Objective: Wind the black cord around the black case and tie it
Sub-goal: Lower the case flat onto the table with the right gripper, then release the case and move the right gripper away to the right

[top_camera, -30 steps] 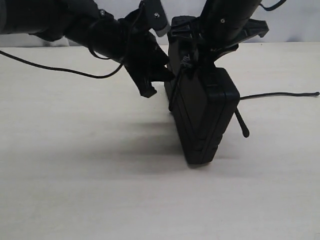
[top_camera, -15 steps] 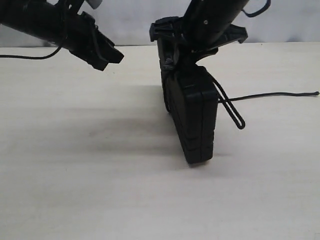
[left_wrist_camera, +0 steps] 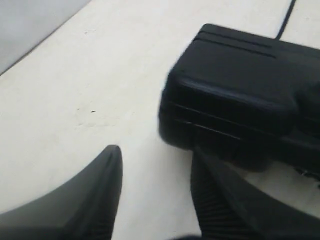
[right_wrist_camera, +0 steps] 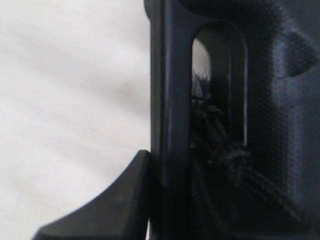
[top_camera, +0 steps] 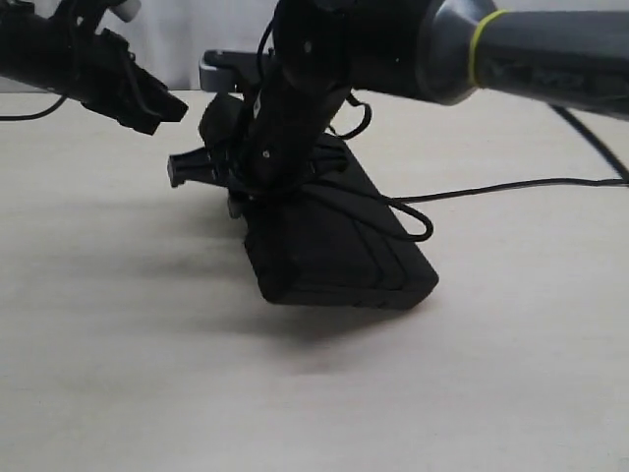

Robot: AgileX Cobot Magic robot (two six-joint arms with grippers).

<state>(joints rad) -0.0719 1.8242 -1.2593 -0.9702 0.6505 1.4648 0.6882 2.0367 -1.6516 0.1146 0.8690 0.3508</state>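
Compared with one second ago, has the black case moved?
Yes. The black case has tipped from upright to slanting low over the table, and its near lower corner has shifted left.

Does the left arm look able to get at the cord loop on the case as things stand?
Probably not directly. The left gripper is open, but the cord loop lies on the far side of the case, with the right arm across it between them.

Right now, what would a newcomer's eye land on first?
The black case, in the middle, tilts with its handle end clamped in the right end effector. The black cord loops across it and trails off to the right. The left end effector hangs open at upper left, clear of it.
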